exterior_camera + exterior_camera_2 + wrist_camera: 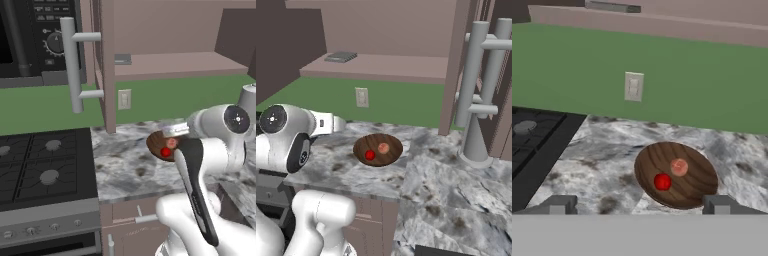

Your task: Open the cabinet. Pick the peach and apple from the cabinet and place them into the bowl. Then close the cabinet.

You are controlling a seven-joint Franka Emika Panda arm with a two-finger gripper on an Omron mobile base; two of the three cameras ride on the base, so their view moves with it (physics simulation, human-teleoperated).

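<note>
**Op A:** Both fruits are in: the apple (662, 182) and the peach (679, 166) lie side by side in the bowl (702, 190) on the marble desk (446, 190). My fingers (561, 206) are spread wide with nothing between them, hanging back short of the bowl's near rim.

**Op B:** So what's left is the cabinet (406, 65). Both doors are swung open.

**Op A:** Right. I'd judge the doors rigid and light on their hinges, so no squeeze needed. The left door's bar handle (74, 65) is smooth and likely slippery; I'd push flat on the panel instead.

**Op B:** And the arm?

**Op A:** Folded low over the desk, forearm roughly level, hand pointing toward the green wall (577, 65).
</note>
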